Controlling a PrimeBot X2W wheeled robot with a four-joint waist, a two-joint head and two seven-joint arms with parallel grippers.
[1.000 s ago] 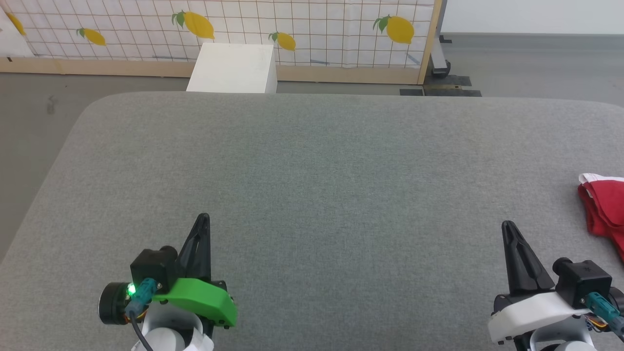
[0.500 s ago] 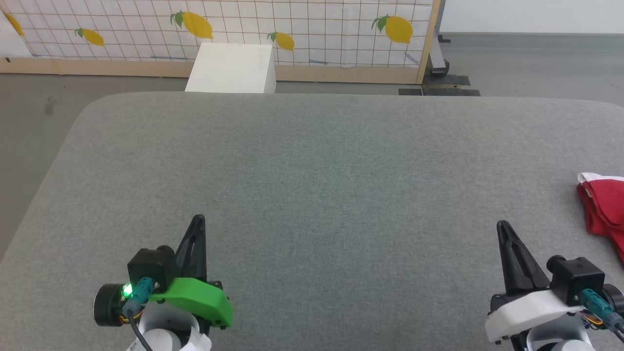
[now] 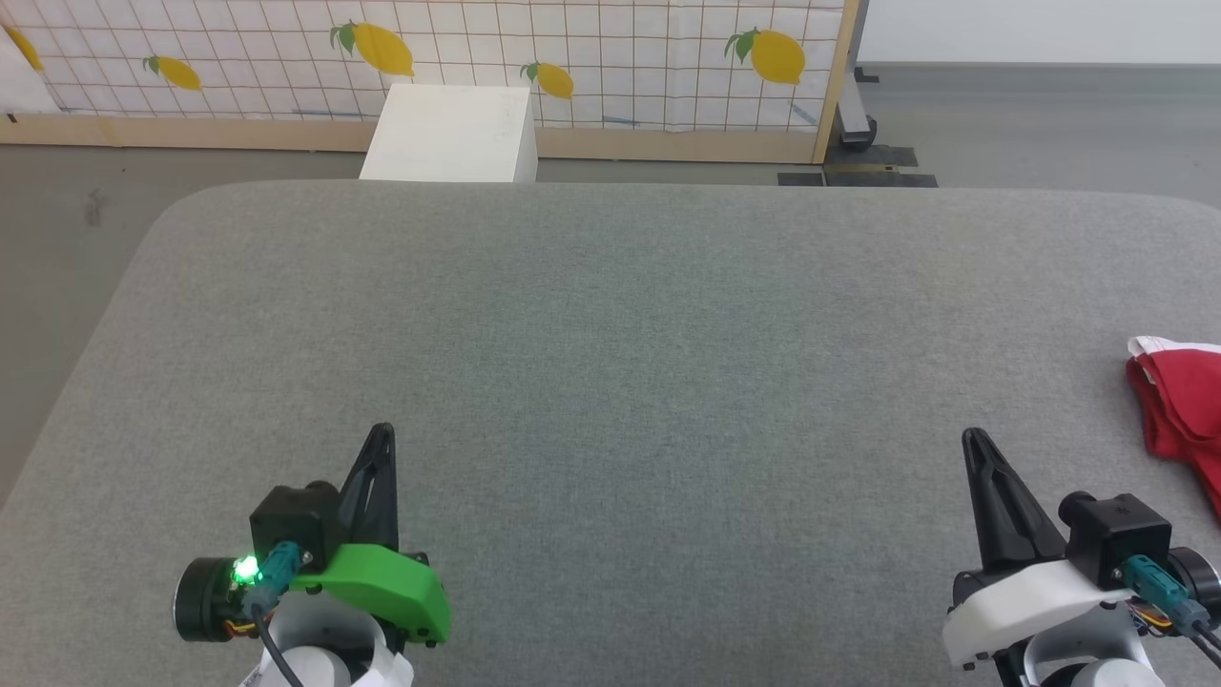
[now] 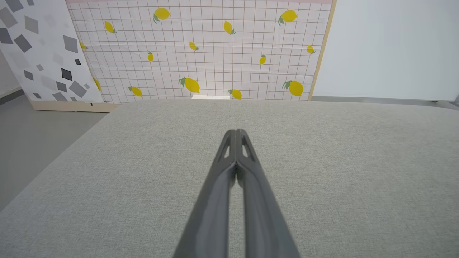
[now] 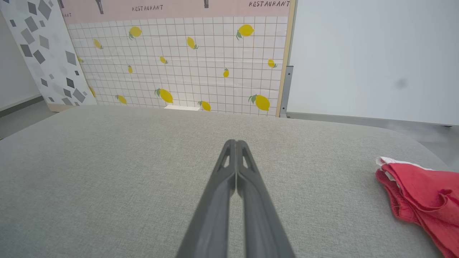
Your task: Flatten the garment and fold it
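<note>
A grey fabric-covered surface (image 3: 610, 315) with rounded far corners is spread across the foreground. Just beyond its far edge a white box (image 3: 448, 134) is set on the grey floor (image 3: 1049, 124). Behind it a screen (image 3: 620, 57) printed with a grid and lemons is held in a wooden frame (image 3: 836, 86); a pink band (image 5: 200, 9) lettered "RESTAURANT" is seen above. A panel (image 4: 39, 53) of grey shapes is leaned at its left, possibly against it.

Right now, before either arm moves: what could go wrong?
1. The garment lies crumpled at the head view's right edge, partly cut off; picking a hem may be guesswork.
2. The right gripper is shut; reaching so would likely shove the cloth, possibly toward the nearby rim of the grey surface.
3. The left gripper, also shut, sits far from it.
</note>
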